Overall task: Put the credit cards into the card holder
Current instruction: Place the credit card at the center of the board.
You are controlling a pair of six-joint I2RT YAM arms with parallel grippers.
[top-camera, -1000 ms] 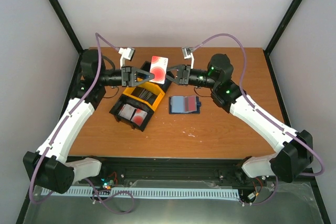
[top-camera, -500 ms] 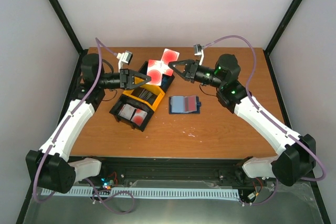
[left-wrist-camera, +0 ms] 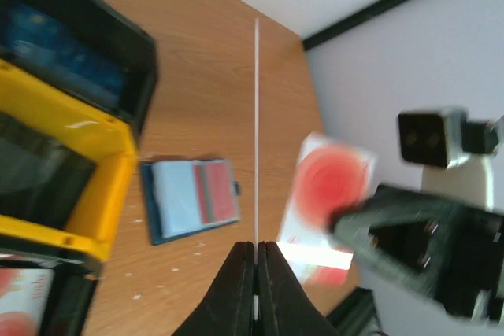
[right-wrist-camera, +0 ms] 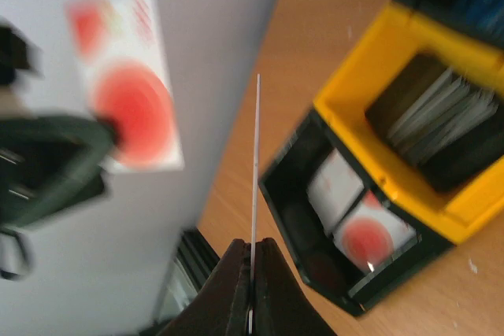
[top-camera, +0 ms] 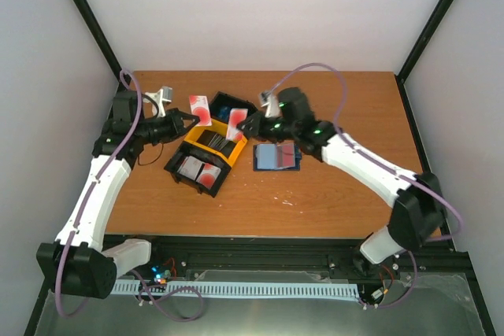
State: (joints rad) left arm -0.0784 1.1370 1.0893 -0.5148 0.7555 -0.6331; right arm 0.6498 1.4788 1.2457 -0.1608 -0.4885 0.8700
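Top view looking down over whole table, wrist views close along left claw, right claw, all sharing tray

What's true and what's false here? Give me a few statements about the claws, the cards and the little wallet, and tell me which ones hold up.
1. The left gripper and the right gripper each pinch a card. True.
2. Both held cards are blue. False: the left card and the right card are white with a red blotch.
3. The card holder lies open on the table. True.
4. The card holder sits inside the tray. False: it lies on the table beside the tray.
5. The tray is empty. False: cards show in its compartments.
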